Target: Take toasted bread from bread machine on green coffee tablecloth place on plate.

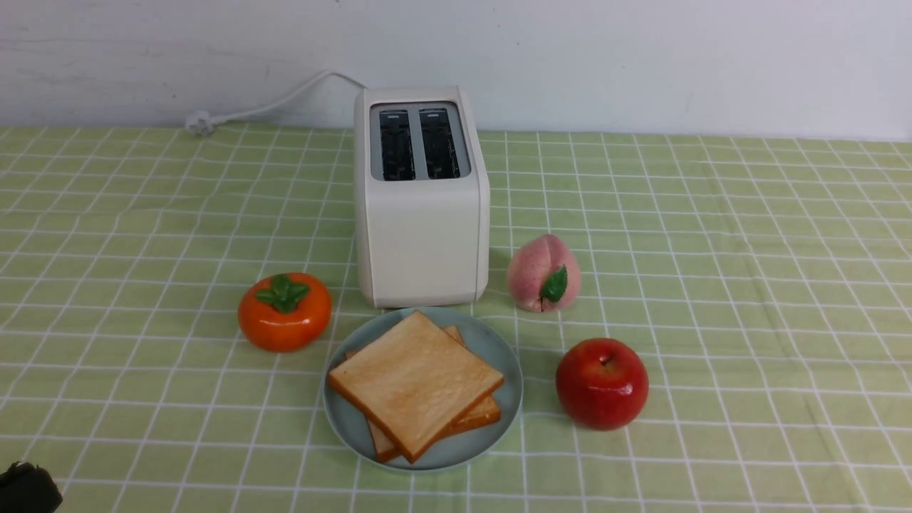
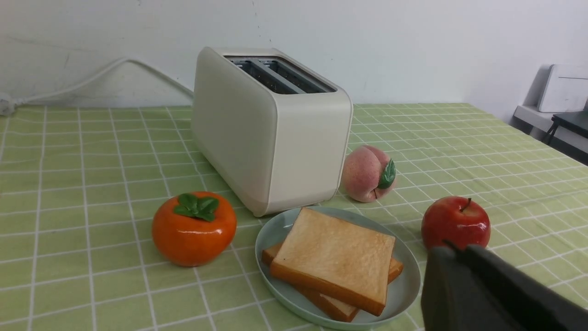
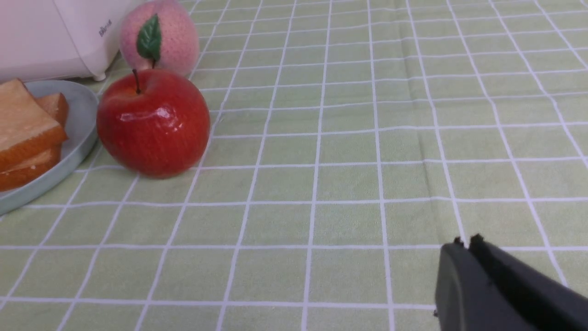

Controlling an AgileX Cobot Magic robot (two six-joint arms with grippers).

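Two toast slices (image 1: 417, 379) lie stacked on the pale blue-green plate (image 1: 503, 356) in front of the cream toaster (image 1: 422, 235), whose two slots (image 1: 419, 144) are empty. All stand on the green grid cloth (image 1: 712, 285). In the left wrist view the toast (image 2: 335, 255), plate (image 2: 404, 287) and toaster (image 2: 271, 138) show; my left gripper (image 2: 455, 250) is shut and empty, high and well away from the plate. Only its dark tip (image 1: 25, 488) shows in the front view. My right gripper (image 3: 465, 242) is shut and empty, low over bare cloth, away from the plate (image 3: 76, 133).
An orange persimmon (image 1: 284, 311) stands left of the plate, a pink peach (image 1: 543, 273) right of the toaster, a red apple (image 1: 602, 383) right of the plate. The toaster's white cord (image 1: 271, 103) runs along the back wall.
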